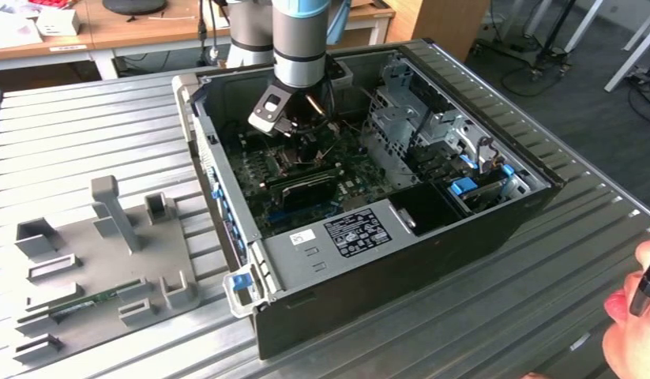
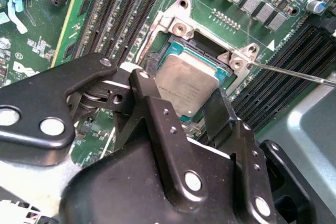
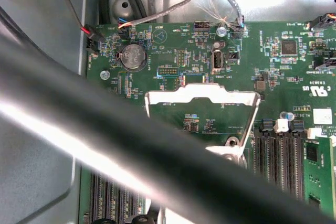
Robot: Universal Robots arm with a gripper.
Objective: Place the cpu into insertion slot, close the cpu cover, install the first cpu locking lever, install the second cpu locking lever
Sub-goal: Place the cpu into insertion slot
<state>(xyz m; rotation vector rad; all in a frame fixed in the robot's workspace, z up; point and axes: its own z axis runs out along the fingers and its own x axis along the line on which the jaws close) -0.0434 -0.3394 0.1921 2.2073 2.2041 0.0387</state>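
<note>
Two black fingers [image 2: 152,108] of the gripper [image 2: 178,85] clamp the cpu [image 2: 188,74] at the insertion slot [image 2: 169,27].

Centre of the second wrist view: the fingers are parted just enough to take the chip and press on opposite edges of the grey cpu. Its lower edge is hidden behind them, and whether it sits fully in the slot is hard to make out. Mid-frame in the first wrist view, the cpu cover [image 3: 205,90] stands open, its lower part hidden by a blurred dark bar [image 3: 131,145]. A hand [image 1: 636,316] is cut off at the exterior view's lower right.
</note>
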